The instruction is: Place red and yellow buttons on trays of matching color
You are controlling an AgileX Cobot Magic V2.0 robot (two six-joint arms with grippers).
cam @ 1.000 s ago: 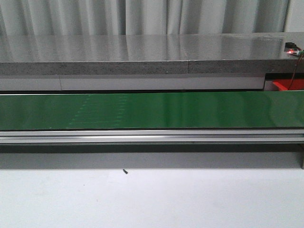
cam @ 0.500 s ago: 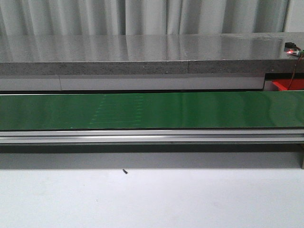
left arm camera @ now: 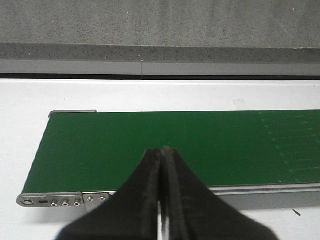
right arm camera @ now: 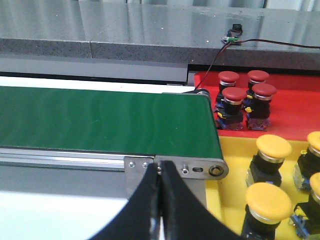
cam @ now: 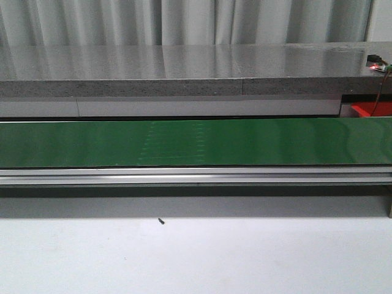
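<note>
**Four red and four yellow buttons in matching trays; both grippers empty**

Nearest in the right wrist view, the right gripper [right arm camera: 160,172] has its black fingers [right arm camera: 172,200] pressed together, pinching nothing, above the end of the green conveyor belt [right arm camera: 100,120]. Just beside that belt end lies the yellow tray [right arm camera: 227,200], holding four yellow buttons in sight: two whole ones [right arm camera: 267,200] [right arm camera: 272,147] and two cut off by the picture edge [right arm camera: 315,142] [right arm camera: 315,187]. Each has a broad, domed yellow cap on a black body. Beyond it, touching, the red tray [right arm camera: 295,120] holds four red buttons [right arm camera: 234,95] clustered close together, with smaller domed red caps on black bodies with blue and yellow bits at the base.

In the left wrist view, the left gripper [left arm camera: 162,152] likewise has its fingers [left arm camera: 150,195] closed on nothing, above the belt's other end.

From the front, one belt runs across the white counter [cam: 196,257], with one small dark speck [cam: 161,221] before it. Behind stands a grey stone ledge [cam: 184,67] and a curtain [cam: 184,21].
</note>
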